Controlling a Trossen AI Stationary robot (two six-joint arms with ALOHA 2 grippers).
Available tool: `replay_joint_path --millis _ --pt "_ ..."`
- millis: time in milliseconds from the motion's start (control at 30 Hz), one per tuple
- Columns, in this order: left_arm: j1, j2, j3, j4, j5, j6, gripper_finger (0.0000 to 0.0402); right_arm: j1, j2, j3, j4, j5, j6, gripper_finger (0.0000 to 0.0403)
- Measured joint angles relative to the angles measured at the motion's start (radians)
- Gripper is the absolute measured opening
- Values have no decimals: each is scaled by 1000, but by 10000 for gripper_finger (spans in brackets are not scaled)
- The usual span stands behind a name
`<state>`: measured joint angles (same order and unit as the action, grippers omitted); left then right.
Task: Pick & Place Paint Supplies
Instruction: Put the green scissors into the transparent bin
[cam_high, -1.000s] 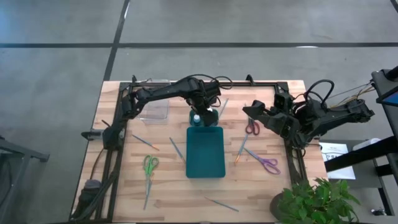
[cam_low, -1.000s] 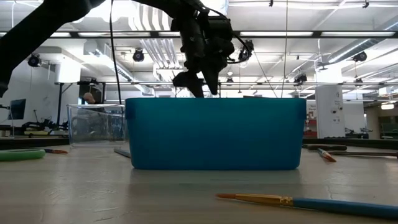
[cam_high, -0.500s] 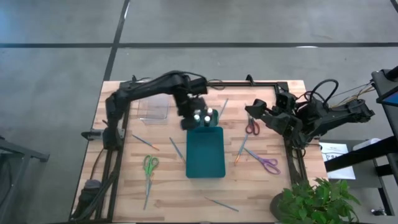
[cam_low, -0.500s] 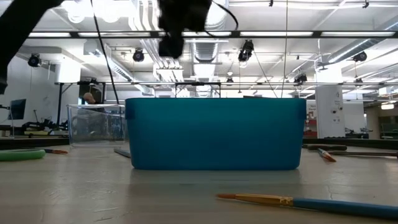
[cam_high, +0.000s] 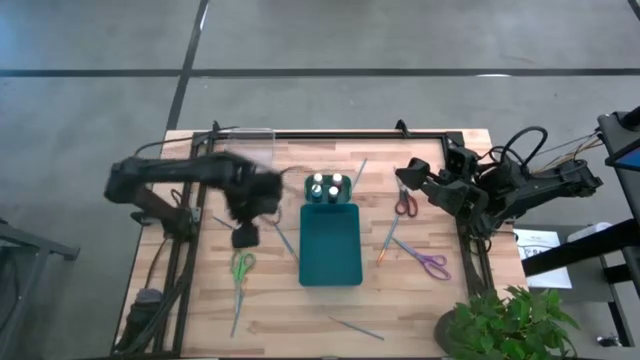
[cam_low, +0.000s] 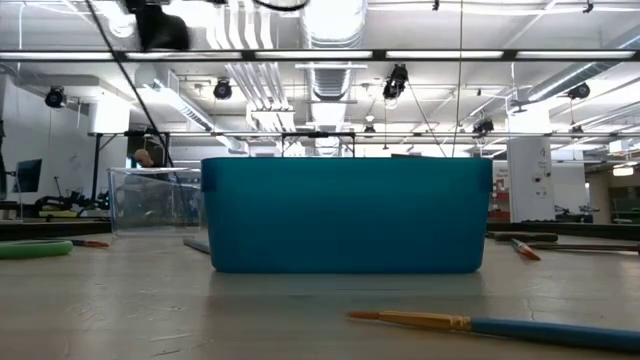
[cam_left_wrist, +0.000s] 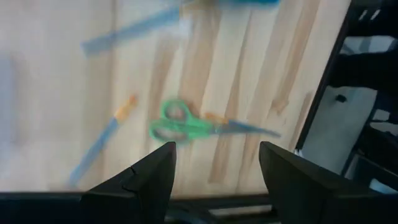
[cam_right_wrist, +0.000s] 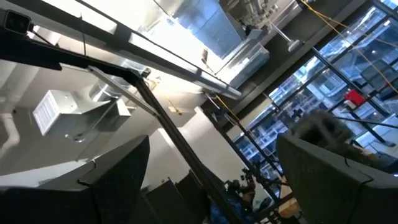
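— Pale wooden slats of the work table (cam_high: 200, 300) fill part of the overhead picture. What sits at its middle?

— One deep teal plastic tray (cam_high: 331, 245), oblong and open-topped. Four small white-capped paint bottles (cam_high: 326, 185) stand just beside its far short end.

— And the left gripper (cam_high: 243, 237)?

— It hangs over the wood well to the tray's left, fingers spread, holding nothing. Its wrist camera looks down between them at green-handled scissors (cam_left_wrist: 186, 126) and a blue pencil-thin brush with an orange end (cam_left_wrist: 102, 146). Overhead, those scissors (cam_high: 241, 267) lie left of the tray's near end.

— The right gripper (cam_high: 408, 172)?

— Raised to the tray's right beyond its far corner, fingers spread wide and empty, its camera tilted up at the ceiling.

— Anything else right of the tray?

— Red-handled scissors (cam_high: 403, 206), purple-handled scissors (cam_high: 431, 263) and a blue brush (cam_high: 388, 241) between them. From table height, another blue brush with a gold ferrule (cam_low: 490, 325) lies in front of the tray, and a clear plastic box (cam_low: 155, 198) stands behind its left end.
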<state>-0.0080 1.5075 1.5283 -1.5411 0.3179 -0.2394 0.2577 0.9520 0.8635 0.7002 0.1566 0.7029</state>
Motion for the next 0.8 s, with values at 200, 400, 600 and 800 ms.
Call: replay_joint_path --millis 200,400,600,800 --pt "-202 -175 -265 239 -32 -118 239 0 1 0 2 1 3 344" --pt "-371 -217 -379 438 -122 -138 239 0 1 0 21 30 3 344" --pt "-405 -209 -487 442 -216 -444 239 0 1 0 26 45 3 344" --pt "-399 -210 -608 618 -223 -676 239 0 1 0 25 57 -2 344"
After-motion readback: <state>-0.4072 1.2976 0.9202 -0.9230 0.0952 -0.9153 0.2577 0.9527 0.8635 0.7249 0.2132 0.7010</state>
